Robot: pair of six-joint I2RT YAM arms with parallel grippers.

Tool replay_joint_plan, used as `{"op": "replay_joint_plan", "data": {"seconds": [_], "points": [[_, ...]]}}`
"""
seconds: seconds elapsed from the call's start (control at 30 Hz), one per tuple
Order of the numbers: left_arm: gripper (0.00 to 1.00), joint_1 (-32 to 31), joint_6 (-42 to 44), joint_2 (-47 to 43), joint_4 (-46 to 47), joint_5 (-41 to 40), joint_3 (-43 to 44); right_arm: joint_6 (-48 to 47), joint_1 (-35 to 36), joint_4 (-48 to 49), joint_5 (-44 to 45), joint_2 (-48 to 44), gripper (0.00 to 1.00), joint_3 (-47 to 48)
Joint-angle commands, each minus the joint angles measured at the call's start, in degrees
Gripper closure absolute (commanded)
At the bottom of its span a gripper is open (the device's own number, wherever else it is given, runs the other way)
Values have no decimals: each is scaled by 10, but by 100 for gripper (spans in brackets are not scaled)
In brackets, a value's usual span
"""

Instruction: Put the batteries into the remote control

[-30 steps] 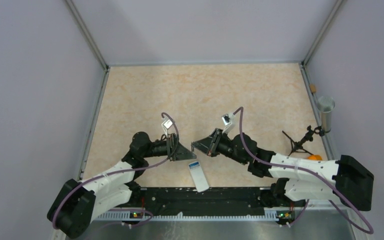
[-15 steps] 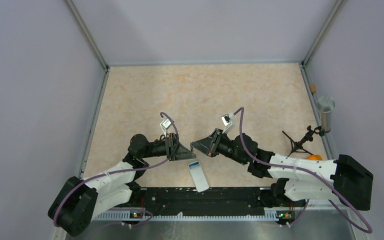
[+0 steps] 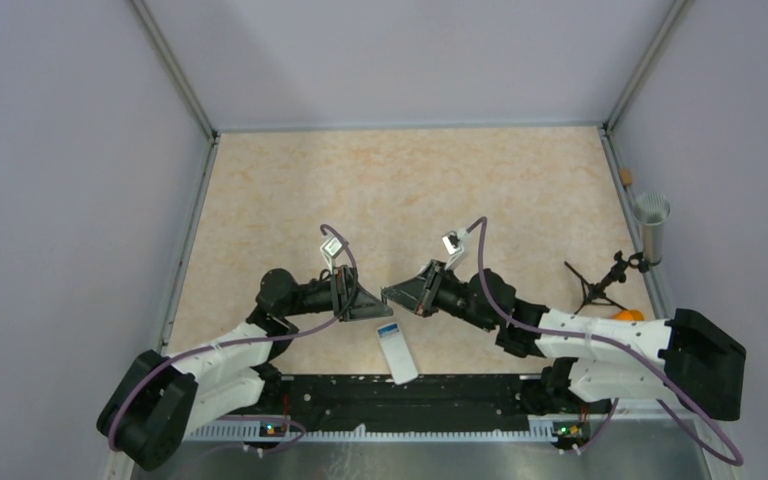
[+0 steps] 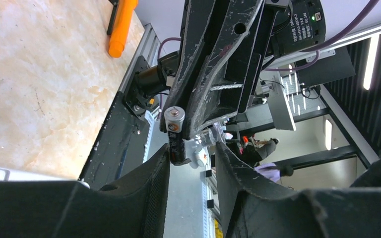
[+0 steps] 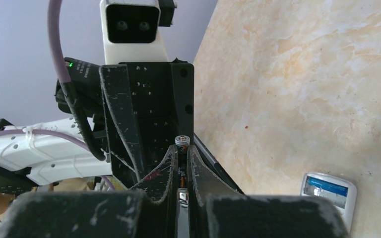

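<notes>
My right gripper (image 5: 182, 148) is shut on a dark battery (image 5: 182, 141), whose metal end sticks out past the fingertips. In the left wrist view the same battery (image 4: 174, 134) hangs from the right gripper's black fingers. Its lower end sits just inside the gap of my left gripper (image 4: 192, 148), next to the left finger (image 4: 151, 186). The left jaws stand apart and do not clamp it. From above, the left gripper (image 3: 378, 311) and right gripper (image 3: 392, 293) meet tip to tip over the table. The white remote control (image 3: 397, 352) lies back up just in front of them, and its end (image 5: 327, 194) shows in the right wrist view.
An orange tapered object (image 4: 121, 27) lies by the right rail, and is also seen from above as the orange object (image 3: 628, 315). A small black stand (image 3: 598, 285) and a metal cup (image 3: 651, 225) stand at the right edge. The black base rail (image 3: 400, 392) runs along the front.
The grippers have stayed tip to tip, the left arm's elbow shifting only slightly. The remote control has not moved.
</notes>
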Motion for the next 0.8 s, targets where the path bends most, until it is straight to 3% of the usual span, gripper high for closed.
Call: {"op": "replay_joint_plan", "data": {"seconds": [0.0, 0.47, 0.6, 0.77], "points": [[60, -2, 15, -6, 16, -11, 1, -1, -2, 26, -4, -11, 100, -6], [82, -2, 12, -8, 22, -8, 1, 7, -2, 32, 8, -15, 100, -15], [100, -2, 12, -12, 21, -9, -2, 7, -2, 30, 10, -20, 100, -18], [100, -2, 17, -15, 11, -6, -5, -1, -2, 21, 9, -33, 100, -22]]}}
